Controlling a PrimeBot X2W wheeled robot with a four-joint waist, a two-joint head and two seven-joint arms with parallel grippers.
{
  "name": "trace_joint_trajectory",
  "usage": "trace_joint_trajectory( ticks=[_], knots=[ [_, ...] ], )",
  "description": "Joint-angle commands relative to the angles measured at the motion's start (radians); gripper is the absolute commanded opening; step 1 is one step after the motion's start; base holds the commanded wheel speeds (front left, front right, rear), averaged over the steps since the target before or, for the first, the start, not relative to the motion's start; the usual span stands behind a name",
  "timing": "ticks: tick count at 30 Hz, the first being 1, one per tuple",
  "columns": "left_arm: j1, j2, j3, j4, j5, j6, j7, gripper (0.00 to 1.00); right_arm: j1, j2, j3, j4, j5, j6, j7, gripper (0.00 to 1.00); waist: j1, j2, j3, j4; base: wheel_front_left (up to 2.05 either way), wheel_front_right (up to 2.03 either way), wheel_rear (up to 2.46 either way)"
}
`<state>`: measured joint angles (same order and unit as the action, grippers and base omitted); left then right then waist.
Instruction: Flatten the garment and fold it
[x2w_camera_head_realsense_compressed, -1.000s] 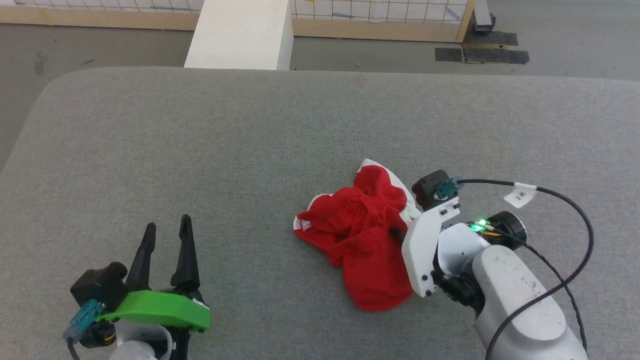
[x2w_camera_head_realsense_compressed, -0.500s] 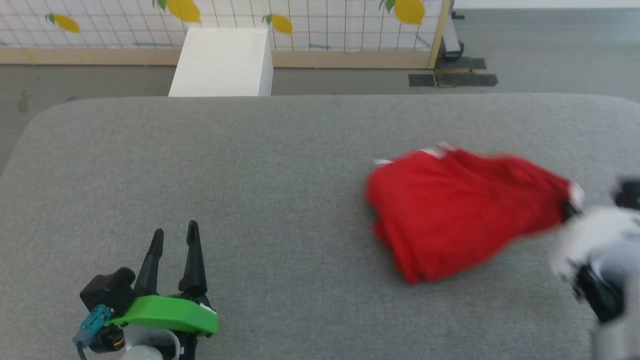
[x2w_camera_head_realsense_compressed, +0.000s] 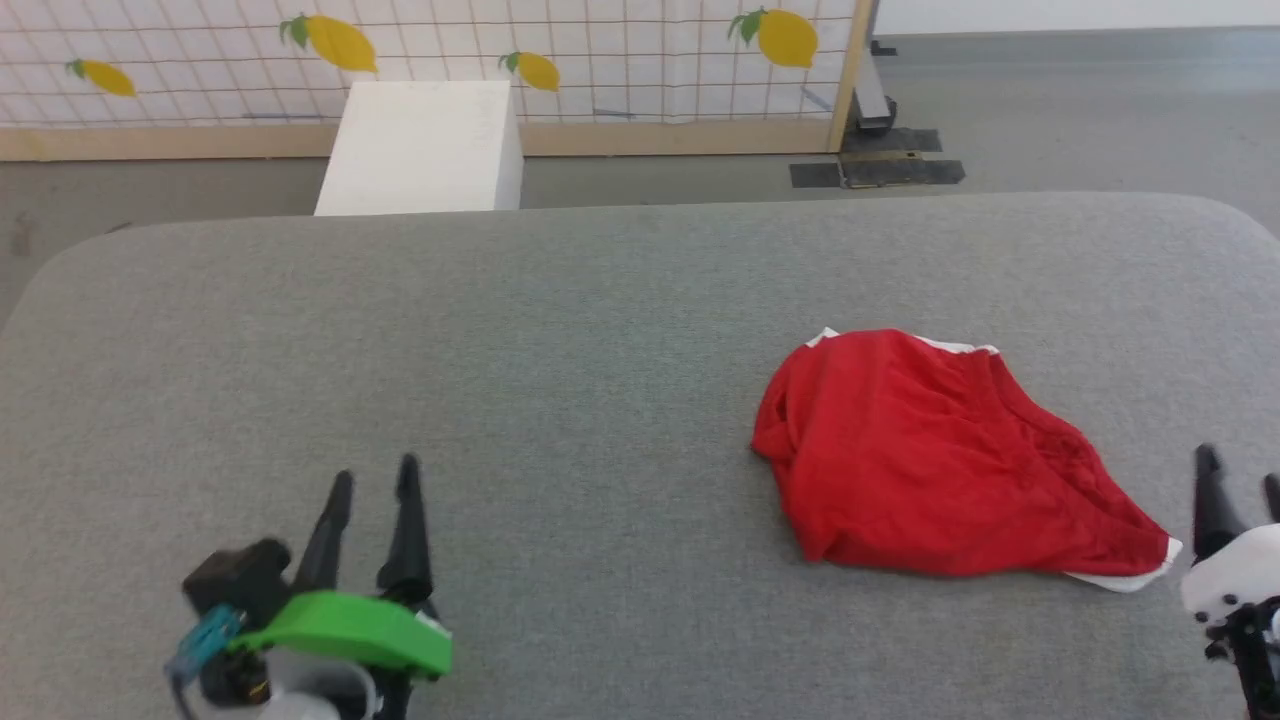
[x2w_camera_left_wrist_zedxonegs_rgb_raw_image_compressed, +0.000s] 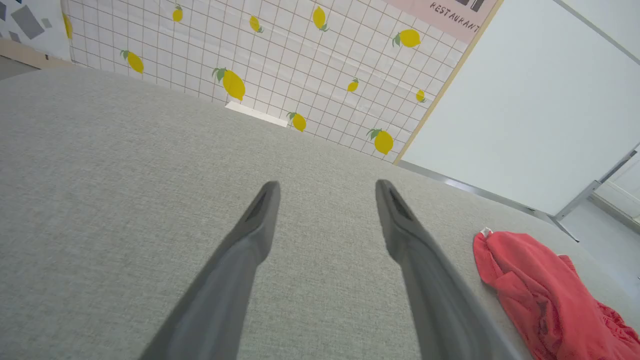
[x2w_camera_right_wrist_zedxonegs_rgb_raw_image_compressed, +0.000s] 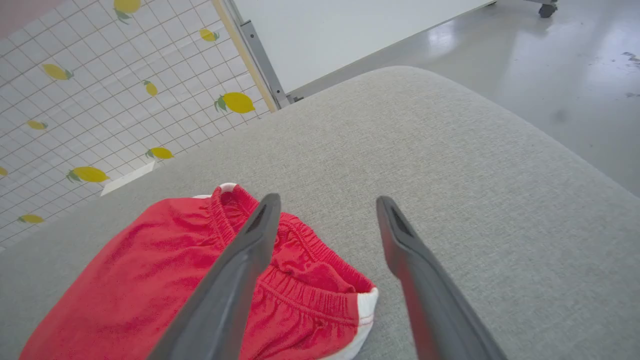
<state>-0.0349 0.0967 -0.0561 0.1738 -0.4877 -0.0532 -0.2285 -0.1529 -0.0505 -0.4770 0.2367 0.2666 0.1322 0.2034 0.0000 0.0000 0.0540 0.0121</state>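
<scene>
The garment (x2w_camera_head_realsense_compressed: 930, 470), red shorts with white trim, lies spread but wrinkled on the right half of the grey table (x2w_camera_head_realsense_compressed: 560, 330). Its gathered waistband (x2w_camera_right_wrist_zedxonegs_rgb_raw_image_compressed: 300, 295) shows just in front of my right gripper (x2w_camera_right_wrist_zedxonegs_rgb_raw_image_compressed: 325, 205) in the right wrist view. My right gripper (x2w_camera_head_realsense_compressed: 1238, 480) stands open at the lower right, just right of the garment's white corner, holding nothing. My left gripper (x2w_camera_head_realsense_compressed: 372, 478) is open at the lower left over bare table, far from the garment (x2w_camera_left_wrist_zedxonegs_rgb_raw_image_compressed: 540, 295). In the left wrist view its own fingers (x2w_camera_left_wrist_zedxonegs_rgb_raw_image_compressed: 325, 186) are spread with nothing between them.
A white box (x2w_camera_head_realsense_compressed: 420, 145) stands on the floor beyond the table's far edge. Behind it runs a lemon-patterned grid panel (x2w_camera_head_realsense_compressed: 500, 50) with a wooden frame. The table's rounded right corner (x2w_camera_right_wrist_zedxonegs_rgb_raw_image_compressed: 500, 110) drops to grey floor well beyond the right gripper.
My right gripper dragged the crumpled garment to the right, spreading it out, then let go and opened. The head camera has tilted up. The left gripper stayed open and has begun to move.
</scene>
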Motion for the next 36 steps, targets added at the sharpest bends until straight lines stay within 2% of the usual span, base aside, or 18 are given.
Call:
trace_joint_trajectory(
  ticks=[1,5,10,15,18,22,23,24,29,32,36],
  knots=[
    [-0.039,-0.006,-0.016,-0.003,-0.013,-0.011,0.023,1.00,-0.013,0.000,-0.007,-0.008,0.006,-0.002,-0.039,1.00,0.0000,0.0000,0.005,-0.021,0.00,0.00,0.00],
    [-0.148,-0.017,-0.080,-0.003,-0.046,-0.025,0.154,1.00,-0.021,0.000,0.015,-0.013,0.016,-0.002,-0.090,1.00,0.0000,0.0000,0.035,-0.083,0.00,0.00,0.00],
    [-0.303,-0.032,-0.235,0.049,-0.072,-0.043,0.409,1.00,-0.016,0.000,0.062,0.000,0.041,-0.002,-0.103,1.00,0.0000,0.0000,0.090,-0.175,0.00,0.00,0.00],
    [-0.385,-0.038,-0.372,0.133,-0.073,-0.061,0.556,1.00,-0.008,0.000,0.098,0.017,0.057,-0.002,-0.149,1.00,0.0000,0.0000,0.129,-0.255,0.00,0.00,0.00],
    [-0.392,-0.025,-0.411,0.194,-0.054,-0.058,0.624,1.00,-0.006,0.000,0.110,0.032,0.066,-0.002,-0.172,1.00,0.0000,0.0000,0.141,-0.288,0.00,0.00,0.00],
    [-0.383,-0.021,-0.438,0.231,-0.068,-0.059,0.683,1.00,-0.001,0.000,0.113,0.046,0.069,-0.002,-0.196,1.00,0.0000,0.0000,0.147,-0.298,0.00,0.00,0.00],
    [-0.381,-0.022,-0.436,0.228,-0.081,-0.061,0.681,0.47,-0.002,0.000,0.113,0.049,0.070,-0.002,-0.200,1.00,0.0000,0.0000,0.148,-0.298,0.00,0.00,0.00],
    [-0.380,-0.023,-0.438,0.222,-0.092,-0.063,0.677,0.00,-0.003,0.000,0.115,0.052,0.072,-0.002,-0.205,1.00,0.0000,0.0000,0.148,-0.296,0.00,0.00,0.00],
    [-0.394,-0.026,-0.428,0.165,-0.141,-0.073,0.589,0.00,-0.007,0.000,0.126,0.057,0.063,-0.002,-0.212,1.00,0.0000,0.0000,0.134,-0.246,0.00,0.00,0.00],
    [-0.404,-0.017,-0.383,0.123,-0.162,-0.072,0.522,0.00,-0.010,0.000,0.131,0.054,0.056,-0.002,-0.210,1.00,0.0000,0.0000,0.117,-0.202,0.00,0.00,0.00],
    [-0.402,0.015,-0.307,0.031,-0.178,-0.047,0.457,0.00,-0.008,0.000,0.141,0.058,0.046,-0.002,-0.199,1.00,0.0000,0.0000,0.082,-0.130,0.00,0.00,0.00]
  ],
)
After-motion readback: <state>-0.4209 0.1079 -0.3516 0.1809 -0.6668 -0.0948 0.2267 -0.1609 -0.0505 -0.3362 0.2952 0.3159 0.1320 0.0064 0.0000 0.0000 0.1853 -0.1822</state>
